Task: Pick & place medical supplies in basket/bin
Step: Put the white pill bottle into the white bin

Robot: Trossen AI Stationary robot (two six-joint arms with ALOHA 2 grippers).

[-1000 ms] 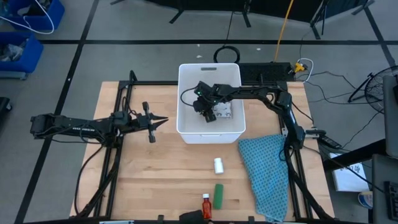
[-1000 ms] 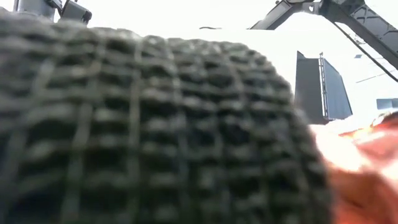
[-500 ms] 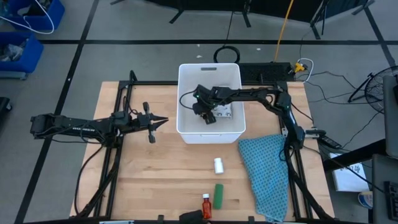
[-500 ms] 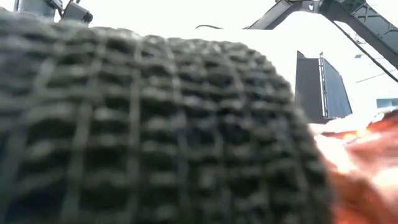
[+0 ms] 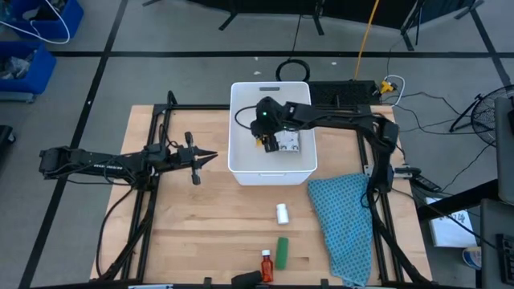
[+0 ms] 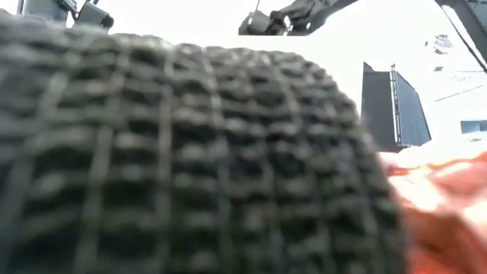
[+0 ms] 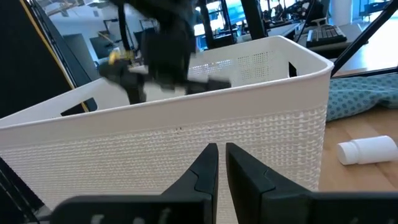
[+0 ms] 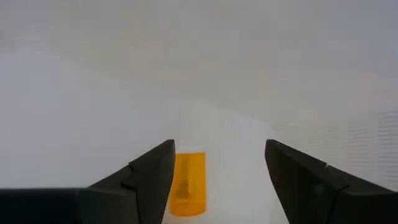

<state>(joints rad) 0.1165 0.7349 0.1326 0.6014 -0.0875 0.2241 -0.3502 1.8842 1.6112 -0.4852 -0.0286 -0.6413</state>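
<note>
A: Where do your supplies stand?

B: An orange vial [image 8: 186, 183] lies on the floor of the white tub [image 5: 241, 172], next to a flat speckled packet [image 5: 289, 143]. Your right gripper [image 5: 268, 143] hangs above them inside the tub, fingers spread and holding nothing; in its wrist view the vial sits between and below the two tips, long axis running up and down the picture.

A: And what remains outside?

B: You have the white bottle [image 5: 282, 213], the green stick-shaped box [image 5: 283, 250] and the orange-red bottle [image 5: 266, 265] on the table, in a loose line towards its near edge, just beside the teal cloth [image 5: 345, 217]. The white bottle lies on its side, nearest the tub.

A: Which arm should go?

B: I judge the right, since it must only lift clear and swing back. Your left gripper [image 5: 202, 156] waits beside the tub's left wall, fingers pressed together on nothing, pointing at the wall.
</note>
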